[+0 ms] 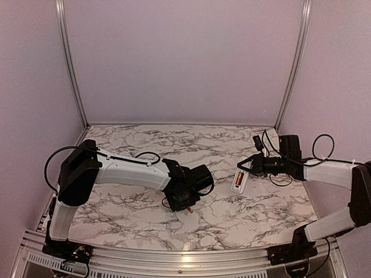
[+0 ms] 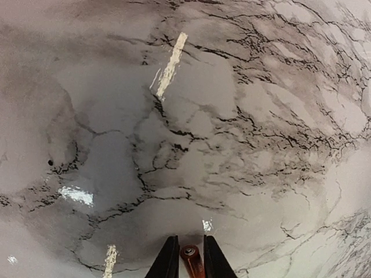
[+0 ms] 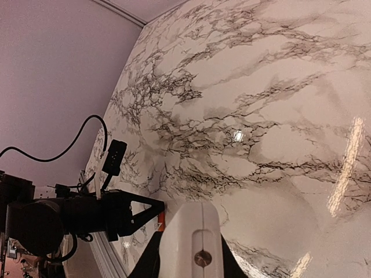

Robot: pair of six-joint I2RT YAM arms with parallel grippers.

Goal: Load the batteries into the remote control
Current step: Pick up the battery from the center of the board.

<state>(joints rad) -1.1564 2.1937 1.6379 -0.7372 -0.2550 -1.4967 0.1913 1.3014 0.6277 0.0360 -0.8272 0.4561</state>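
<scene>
From above, you see a marbled tabletop (image 1: 116, 217) boxed in by lilac walls (image 1: 185, 58). At 3 o'clock your right gripper (image 1: 246, 169) clamps the remote control (image 1: 239, 187), its long axis nearly 12 to 6, with a seated battery (image 1: 238, 180) in the upturned recess. At 6 o'clock your left gripper (image 1: 188, 207) pinches the loose battery (image 1: 189, 211).

At the left wrist, that battery sits at 6 o'clock, pointing to 12, with the fingers tight on both sides.

At the right wrist, the remote fills 6 o'clock, its end towards 12.
</scene>
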